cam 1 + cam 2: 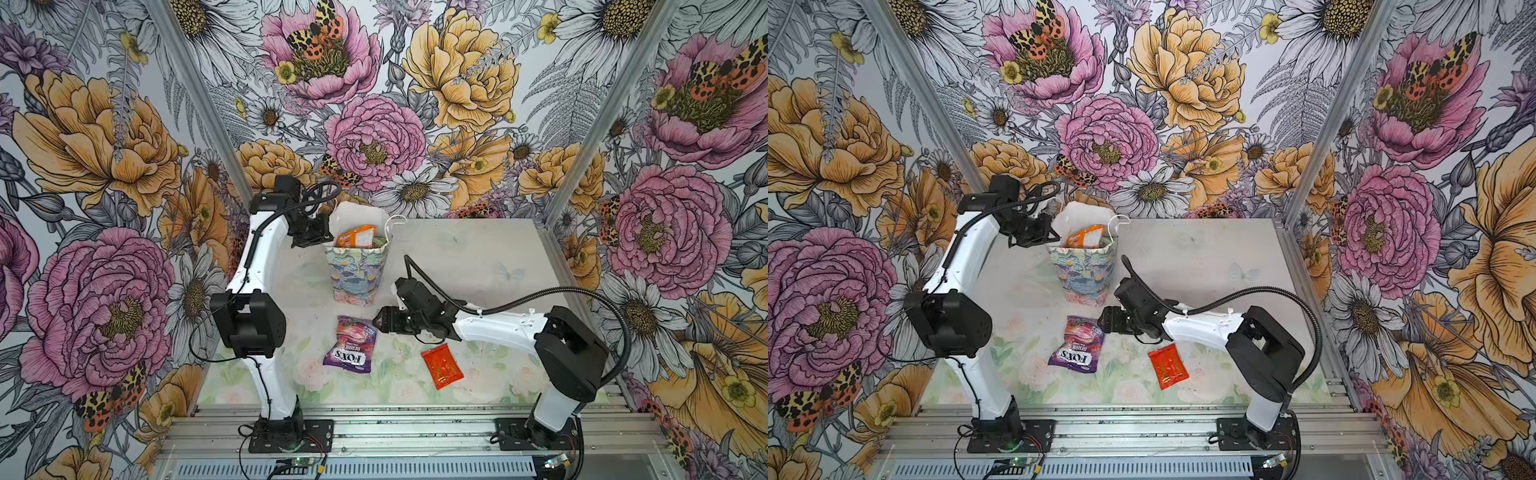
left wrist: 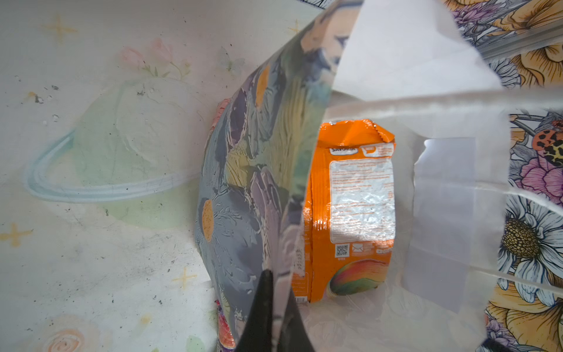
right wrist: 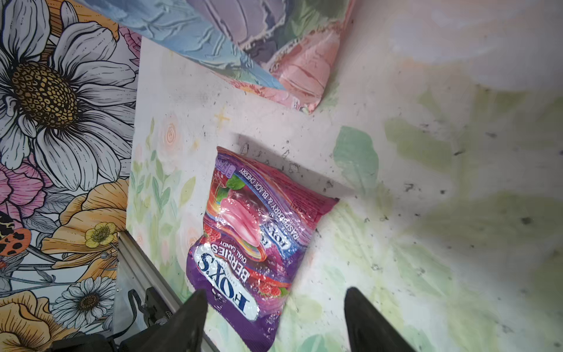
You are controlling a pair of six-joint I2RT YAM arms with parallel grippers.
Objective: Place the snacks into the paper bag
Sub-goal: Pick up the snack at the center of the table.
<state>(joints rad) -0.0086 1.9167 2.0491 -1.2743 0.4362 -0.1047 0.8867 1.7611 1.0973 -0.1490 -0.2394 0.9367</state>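
The paper bag (image 1: 357,274) (image 1: 1086,274) stands upright at the table's back middle. An orange packet (image 1: 357,237) (image 2: 350,213) stands inside it, with something greenish (image 1: 380,242) beside that. My left gripper (image 1: 322,232) (image 2: 275,280) is shut on the bag's left wall at the rim. A purple FOX'S Berries packet (image 1: 351,345) (image 3: 256,231) lies flat in front of the bag. My right gripper (image 1: 380,322) (image 3: 274,292) hovers open at that packet's right corner, and nothing lies between its fingers. A small red packet (image 1: 441,368) (image 1: 1168,365) lies to the right, under the right arm.
Floral walls enclose the table on three sides. Aluminium rails (image 1: 374,428) with both arm bases run along the front edge. The bag's white cord handle (image 1: 395,222) sticks up at its right rim.
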